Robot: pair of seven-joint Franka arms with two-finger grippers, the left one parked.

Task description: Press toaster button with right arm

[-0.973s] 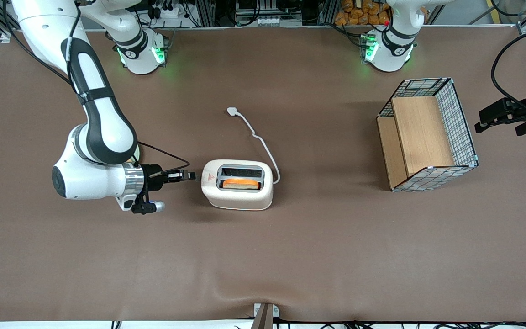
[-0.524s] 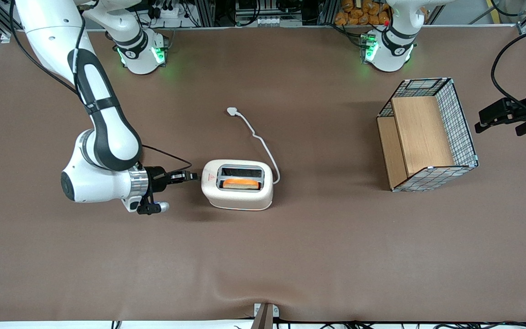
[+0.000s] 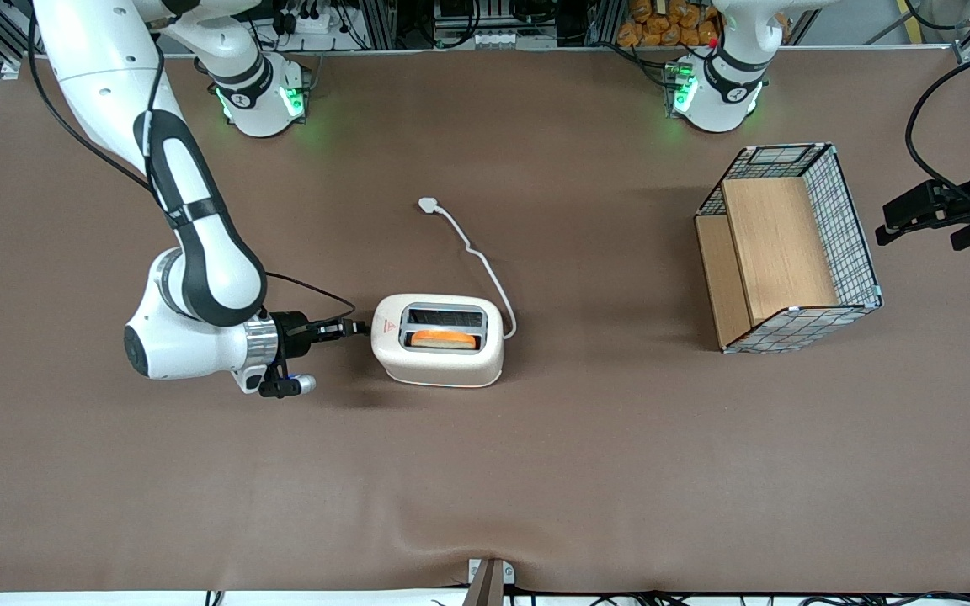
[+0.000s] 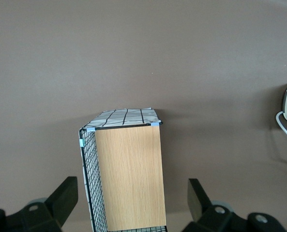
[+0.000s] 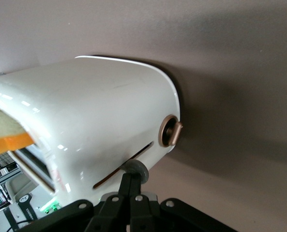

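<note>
The cream-white toaster point(image 3: 439, 367) stands mid-table with an orange-edged slice of toast point(image 3: 445, 338) in the slot nearer the front camera. My right arm point(image 3: 199, 252) reaches in slanting downward from the working arm's end. Its gripper point(image 3: 360, 326) is shut, with the tips at the toaster's narrow end face. In the right wrist view the closed fingertips point(image 5: 132, 178) touch the small grey toaster button point(image 5: 136, 169) at the end of a thin lever slot on the toaster point(image 5: 95, 116). A round bronze dial point(image 5: 170, 130) sits beside that slot.
The toaster's white cord point(image 3: 485, 268) trails away from the front camera to a plug point(image 3: 428, 204). A wire-and-wood basket point(image 3: 788, 244) lies toward the parked arm's end of the table. It also shows in the left wrist view point(image 4: 128, 174).
My right arm has moved down beside the toaster over the last second. The shut gripper's tips have closed the small gap to the end face. The toaster has not moved.
</note>
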